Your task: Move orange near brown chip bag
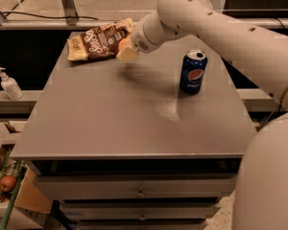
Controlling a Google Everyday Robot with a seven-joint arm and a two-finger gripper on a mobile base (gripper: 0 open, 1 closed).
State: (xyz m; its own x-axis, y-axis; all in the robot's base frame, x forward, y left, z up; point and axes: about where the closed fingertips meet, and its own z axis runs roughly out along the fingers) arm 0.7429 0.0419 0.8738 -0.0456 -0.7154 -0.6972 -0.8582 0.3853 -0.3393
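**A:** What was off to the left?

**B:** A pale plastic pump bottle stood on a ledge at the table's 9 o'clock. Lower down, at about 8 o'clock, a reddish fruit lay inside a cardboard box.

**A:** And the table itself?

**B:** The table had a flat, matte grey top with a dull sheen, and there were drawers with small round knobs under its front edge.

**A:** Where did the brown chip bag lie?

**B:** The brown chip bag lay at 11 o'clock on the top, near the far edge. It was flat and crinkled, glossy brown with cream ends and white lettering.

**A:** The orange?

**B:** The orange was at the bag's 3 o'clock, just beside its right end. It showed only as a small round, smooth patch, because the tool pinched it between pale, wedge-shaped fingers and hid most of it. I could not tell whether the fruit touched the bag or the table.

**A:** Anything further right?

**B:** A blue soda can stood upright at 2 o'clock, a smooth cylinder with a silvery top. It was well apart from the tool and the bag. The thick, smooth white arm passed above and behind it, coming in from 3 o'clock, and its rounded shell filled the lower right corner.
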